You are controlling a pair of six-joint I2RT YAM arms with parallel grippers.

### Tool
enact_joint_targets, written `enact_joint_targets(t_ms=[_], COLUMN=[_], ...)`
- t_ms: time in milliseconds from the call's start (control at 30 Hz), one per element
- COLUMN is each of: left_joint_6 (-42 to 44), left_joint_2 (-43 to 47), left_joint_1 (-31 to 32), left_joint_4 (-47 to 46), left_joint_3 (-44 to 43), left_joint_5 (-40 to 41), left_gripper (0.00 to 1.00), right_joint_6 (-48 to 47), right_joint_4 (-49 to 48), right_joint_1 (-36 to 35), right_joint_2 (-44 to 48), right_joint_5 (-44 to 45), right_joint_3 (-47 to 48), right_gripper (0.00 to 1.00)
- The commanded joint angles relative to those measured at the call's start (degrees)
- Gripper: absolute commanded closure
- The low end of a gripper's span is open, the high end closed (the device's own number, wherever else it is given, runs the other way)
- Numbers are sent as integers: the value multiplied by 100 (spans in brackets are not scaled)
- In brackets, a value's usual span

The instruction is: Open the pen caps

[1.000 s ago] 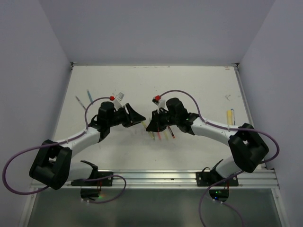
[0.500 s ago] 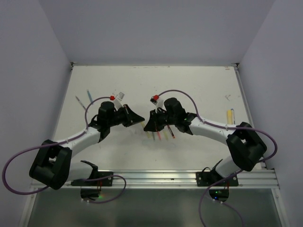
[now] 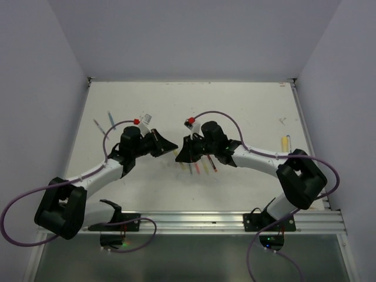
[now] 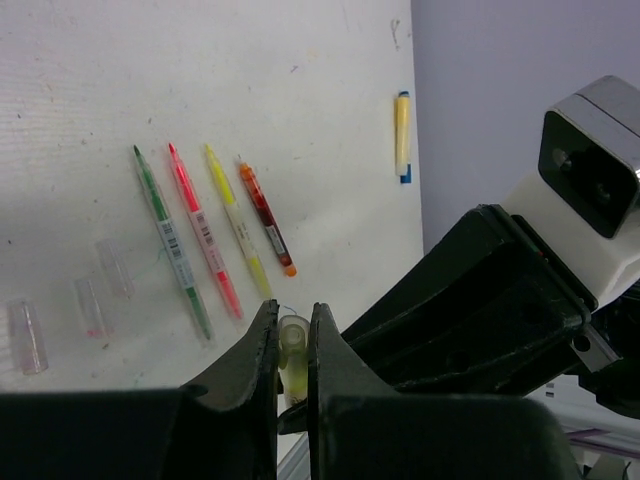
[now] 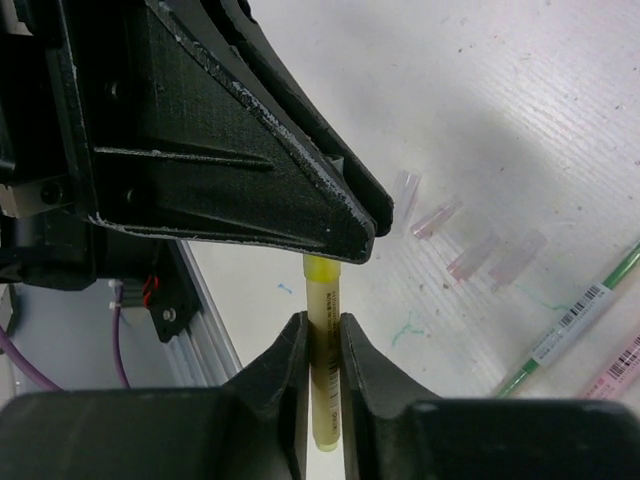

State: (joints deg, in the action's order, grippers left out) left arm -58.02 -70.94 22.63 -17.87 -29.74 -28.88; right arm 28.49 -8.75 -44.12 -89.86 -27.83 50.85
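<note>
Caught mid-uncapping, with left end effector [image 4: 291, 322] clamped on pen cap [image 4: 293, 352], right end effector [image 5: 322, 330] on yellow barrel [image 5: 323, 285]; seemingly needed a straight pull apart.

Left pincer [image 4: 292, 335] nose-to-nose with right pincer [image 5: 322, 335].

My arms bend inward over the middle of the bench [image 3: 235, 106]; my left claw [image 3: 172, 148] and right claw [image 3: 178, 155] sit tip to tip, both pinched nearly closed.
</note>
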Motion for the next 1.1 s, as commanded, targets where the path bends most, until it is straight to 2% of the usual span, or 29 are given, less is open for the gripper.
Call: enact_joint_targets(t_ms=[0,33,167,200,233,267,433,600,833,900,1033,1067], left_joint_6=[-262,-263,-78,-156,-253,-489,-834,-1035,-1756,-1669,-1362,-917], left_joint_2=[185,194,133,107,72,36,-174,-245,-228,-184,141,142], left_joint_1=[13,13,4,-13,-118,-188,-557,-839,-1199,-1313,-1384,-1384], left_joint_4=[-103,-59,739,976,961,856,811,706,-67,55,-171,-191], left_joint_3=[-32,-50,-392,-462,-445,-419,-568,-595,-191,-269,-252,-313], left_joint_5=[41,49,540,620,638,551,691,604,-107,-118,41,-46], left_gripper=[100,100,100,100,100,100,100,100,100,100,100,100], right_joint_6=[16,-1,-413,-536,-659,-817,-880,-1100,-1390,-1408,-1355,-1320], right_joint_4=[-259,-232,529,759,1283,1471,2140,2501,2756,2747,2547,2423], right_joint_1=[-114,-141,-534,-676,-851,-1183,-1810,-2057,-2276,-2294,-2190,-2110], right_joint_2=[-136,-145,-41,-31,-40,-101,-259,-163,-207,-198,-40,73], right_joint_5=[129,173,1163,2097,2611,3652,5364,5885,6430,6492,5687,4892], right_joint_3=[223,258,364,451,530,575,698,751,707,646,505,418], right_gripper=[90,100,100,100,100,100,100,100,100,100,100,100])
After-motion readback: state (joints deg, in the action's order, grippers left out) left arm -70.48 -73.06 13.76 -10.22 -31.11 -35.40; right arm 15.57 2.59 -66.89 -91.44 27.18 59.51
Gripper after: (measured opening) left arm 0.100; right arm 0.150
